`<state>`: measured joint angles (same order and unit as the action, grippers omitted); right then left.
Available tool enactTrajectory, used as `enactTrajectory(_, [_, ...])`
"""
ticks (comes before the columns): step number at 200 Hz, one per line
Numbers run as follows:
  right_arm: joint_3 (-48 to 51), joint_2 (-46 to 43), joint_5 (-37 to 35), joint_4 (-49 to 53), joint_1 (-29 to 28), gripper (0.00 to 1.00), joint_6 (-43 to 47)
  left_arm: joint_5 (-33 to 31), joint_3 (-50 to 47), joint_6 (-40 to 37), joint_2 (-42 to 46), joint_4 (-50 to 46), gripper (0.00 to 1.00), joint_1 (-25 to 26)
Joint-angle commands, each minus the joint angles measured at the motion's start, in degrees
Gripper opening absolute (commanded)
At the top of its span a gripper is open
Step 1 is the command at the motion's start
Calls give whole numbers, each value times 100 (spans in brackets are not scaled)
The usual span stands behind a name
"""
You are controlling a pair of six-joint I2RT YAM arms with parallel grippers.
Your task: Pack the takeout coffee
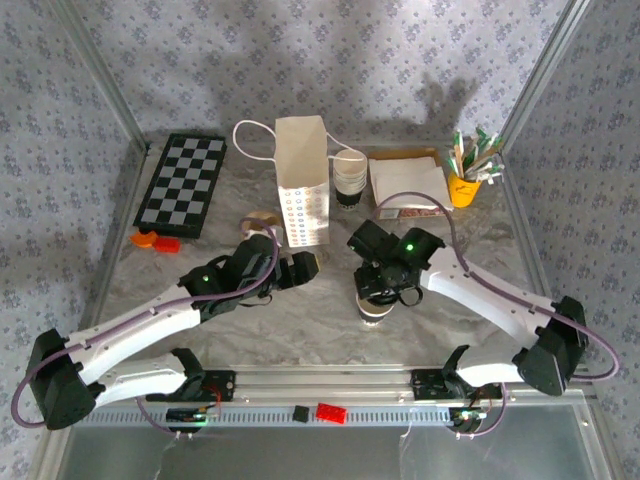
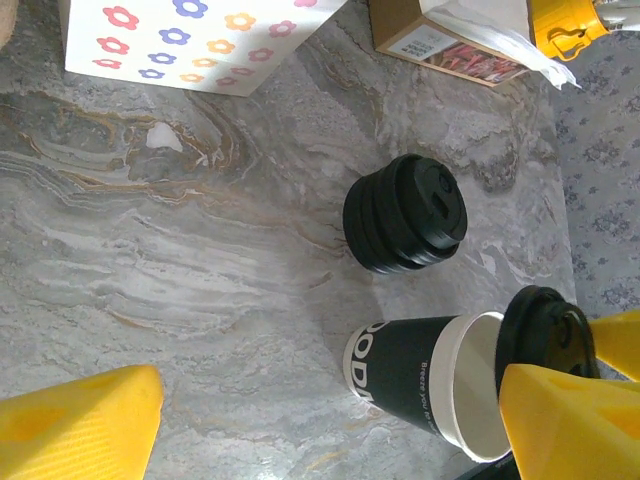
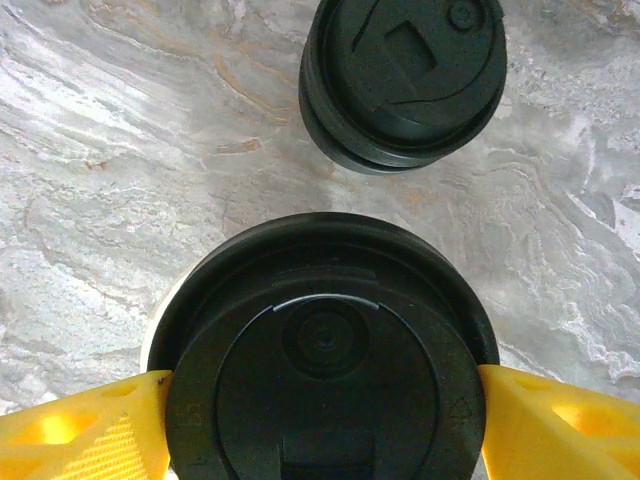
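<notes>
Currently, right gripper (image 3: pixel 320 400) is clamping the lid (image 3: pixel 320 340) at the takeout coffee cup (image 2: pixel 400 370) rim.
Cup is standing mid-scene on the counter (image 1: pixel 310 335), nearer than the white bag (image 1: pixel 300 180); left gripper (image 2: pixel 325 400) is gaping wide, empty.

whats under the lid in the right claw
The round black plastic lid, pinched in the right claw, is over the dark paper cup with a white rim. The cup's white inner wall shows; its bottom is hidden.
</notes>
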<state>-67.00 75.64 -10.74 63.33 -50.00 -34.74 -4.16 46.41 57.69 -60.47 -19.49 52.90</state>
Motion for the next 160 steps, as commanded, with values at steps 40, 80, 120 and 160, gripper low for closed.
enactTrajectory(40, [87,229,-196,25,-257,77,-291,-156,-1,-30,46,-80,87,27])
enactTrajectory(80, [138,266,-143,147,-321,77,-387,-148,5,-52,2,-92,87,27])
enactTrajectory(120, [226,317,-102,48,-370,78,-428,-103,25,-56,-109,-39,86,30])
enactTrajectory(160, [205,309,18,28,-370,81,-515,-66,35,-56,-189,11,85,27])
